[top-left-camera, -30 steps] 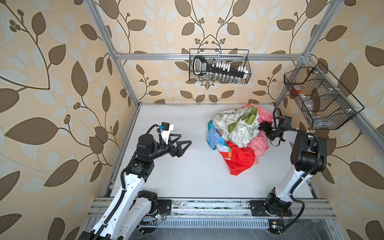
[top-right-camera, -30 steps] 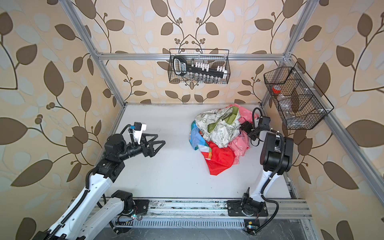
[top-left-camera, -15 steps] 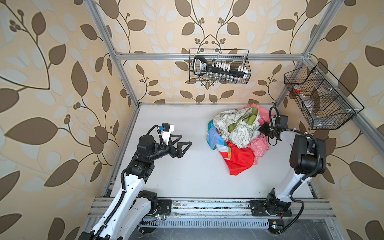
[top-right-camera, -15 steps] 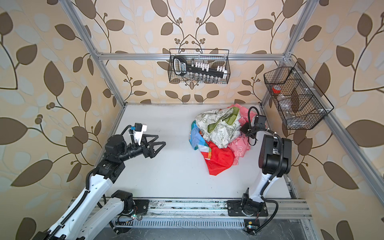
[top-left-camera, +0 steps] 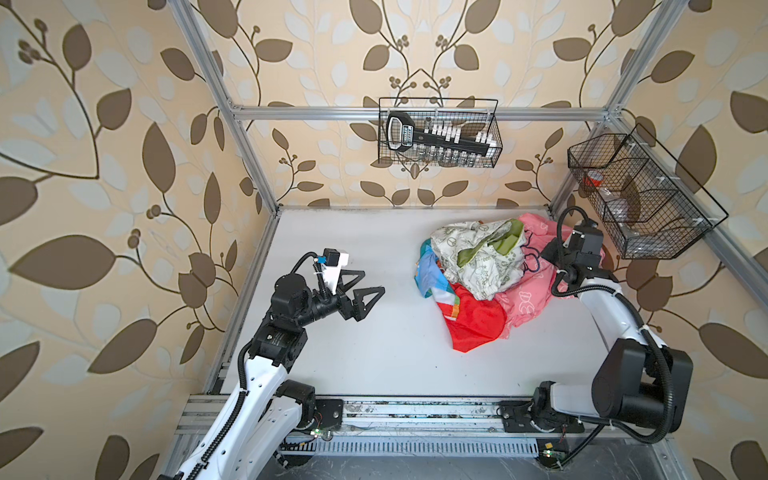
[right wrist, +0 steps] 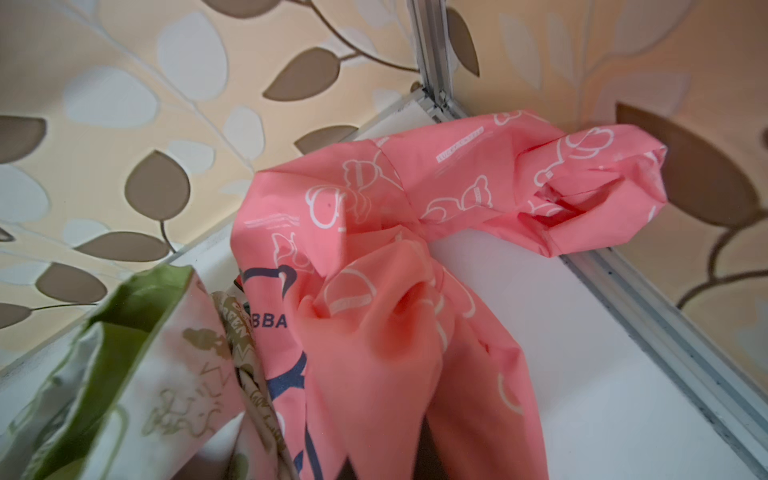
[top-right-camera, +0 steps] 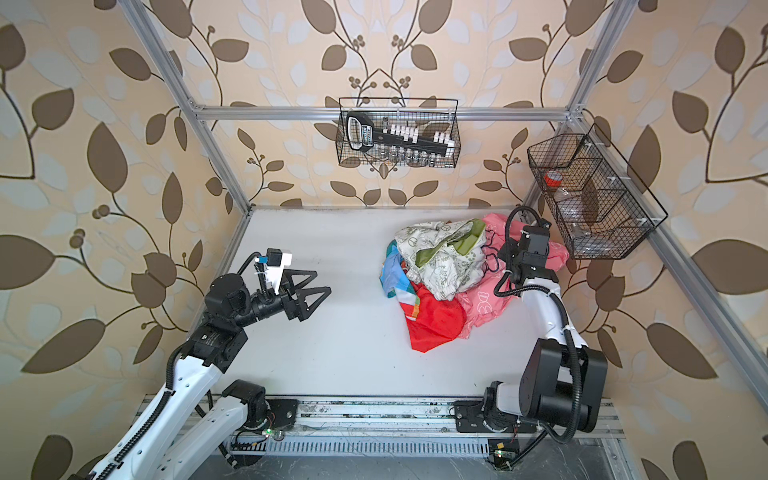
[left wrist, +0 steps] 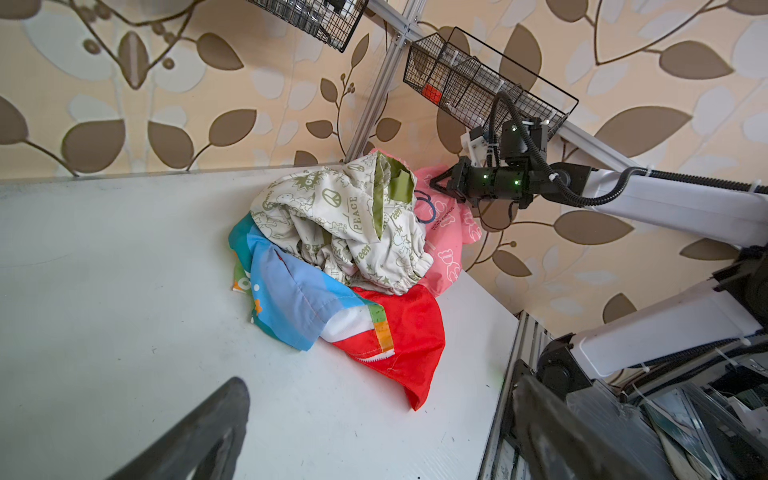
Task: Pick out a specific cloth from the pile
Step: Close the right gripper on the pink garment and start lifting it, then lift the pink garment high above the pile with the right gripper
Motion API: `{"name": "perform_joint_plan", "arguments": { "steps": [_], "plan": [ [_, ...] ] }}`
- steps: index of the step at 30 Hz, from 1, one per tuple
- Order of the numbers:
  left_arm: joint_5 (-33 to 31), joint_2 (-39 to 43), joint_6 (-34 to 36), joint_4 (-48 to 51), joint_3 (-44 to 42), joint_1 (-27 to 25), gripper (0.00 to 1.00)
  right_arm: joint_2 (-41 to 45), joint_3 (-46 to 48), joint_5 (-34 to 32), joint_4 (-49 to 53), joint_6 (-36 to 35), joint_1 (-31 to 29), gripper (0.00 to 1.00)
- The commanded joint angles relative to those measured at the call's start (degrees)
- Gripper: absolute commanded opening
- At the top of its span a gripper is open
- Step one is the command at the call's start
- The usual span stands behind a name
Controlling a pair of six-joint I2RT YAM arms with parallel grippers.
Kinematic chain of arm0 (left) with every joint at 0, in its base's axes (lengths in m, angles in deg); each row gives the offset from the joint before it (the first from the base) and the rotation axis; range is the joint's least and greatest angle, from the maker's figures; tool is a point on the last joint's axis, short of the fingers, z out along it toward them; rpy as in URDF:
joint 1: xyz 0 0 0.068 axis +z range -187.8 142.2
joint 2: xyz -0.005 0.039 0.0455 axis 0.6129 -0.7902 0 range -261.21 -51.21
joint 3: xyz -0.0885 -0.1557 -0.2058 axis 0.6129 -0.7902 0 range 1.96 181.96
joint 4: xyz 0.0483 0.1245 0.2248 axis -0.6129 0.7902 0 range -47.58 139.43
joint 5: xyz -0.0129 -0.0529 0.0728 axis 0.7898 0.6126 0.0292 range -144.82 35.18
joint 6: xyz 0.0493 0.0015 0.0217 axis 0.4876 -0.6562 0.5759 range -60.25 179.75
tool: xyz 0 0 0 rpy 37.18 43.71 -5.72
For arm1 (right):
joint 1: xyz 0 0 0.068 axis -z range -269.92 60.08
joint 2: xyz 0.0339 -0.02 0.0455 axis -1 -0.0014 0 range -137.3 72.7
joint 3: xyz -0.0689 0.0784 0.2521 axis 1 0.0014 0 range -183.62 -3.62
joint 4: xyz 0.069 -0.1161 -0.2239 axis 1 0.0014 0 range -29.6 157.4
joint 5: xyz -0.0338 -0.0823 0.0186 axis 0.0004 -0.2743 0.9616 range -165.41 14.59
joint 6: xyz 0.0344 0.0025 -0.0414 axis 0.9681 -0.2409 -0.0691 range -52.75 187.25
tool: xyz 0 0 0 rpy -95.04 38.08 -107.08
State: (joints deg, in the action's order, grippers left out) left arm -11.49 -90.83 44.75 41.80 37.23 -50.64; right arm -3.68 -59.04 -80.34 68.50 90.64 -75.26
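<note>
A: Cloth (right wrist: 374,332) first — where is it relative to the right gripper (left wrist: 436,185)?

B: Right at its tip. The salmon-pink fabric bunches up into the closed jaws, and in the right wrist view a sleeve (right wrist: 582,187) trails away from the tool toward the corner post (right wrist: 432,50). The gripper has a fold of that cloth pinched.

A: And the pile (top-left-camera: 469,270)?

B: Just beside the right gripper, on the side toward the table's centre. The cream cloth (top-right-camera: 440,257) with green print lies on top, touching the pink one; the red cloth (top-left-camera: 473,324) and the striped piece (left wrist: 291,291) sit lower.

A: The left gripper (top-left-camera: 361,291)?

B: Jaws spread wide, holding nothing, well apart from the pile, over bare table (top-right-camera: 332,357).
</note>
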Motion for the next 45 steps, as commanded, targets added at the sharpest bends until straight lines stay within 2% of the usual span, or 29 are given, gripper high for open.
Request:
{"name": "perform_joint_plan", "arguments": {
  "steps": [1,9,22,26,33,45],
  "plan": [
    [0.4,1.2,1.2,-1.8,-0.4,-0.7,0.99,4.1,-0.8,-3.7,0.7,-1.2,-0.4,0.00],
    [0.2,1.9,1.4,-1.7,-0.4,-1.1,0.99,13.7,-1.5,-7.3,3.3,-2.0,-1.9,0.00],
    [-0.5,3.1,1.6,-1.0,-0.5,-2.2,0.99,24.7,-8.5,-16.6,8.0,-4.2,-9.4,0.00],
    [-0.7,3.5,1.8,-0.6,-0.4,-2.5,0.99,27.0,-11.2,-15.2,9.6,-4.3,-10.0,0.00],
    [-1.8,5.3,2.4,0.4,-0.4,-3.6,0.99,30.1,-15.2,-7.3,9.1,-4.0,-10.1,0.00],
    [-3.1,6.5,3.3,1.4,-0.4,-4.9,0.99,29.1,-26.0,-6.4,10.5,-5.2,-10.0,0.00]
  ]
}}
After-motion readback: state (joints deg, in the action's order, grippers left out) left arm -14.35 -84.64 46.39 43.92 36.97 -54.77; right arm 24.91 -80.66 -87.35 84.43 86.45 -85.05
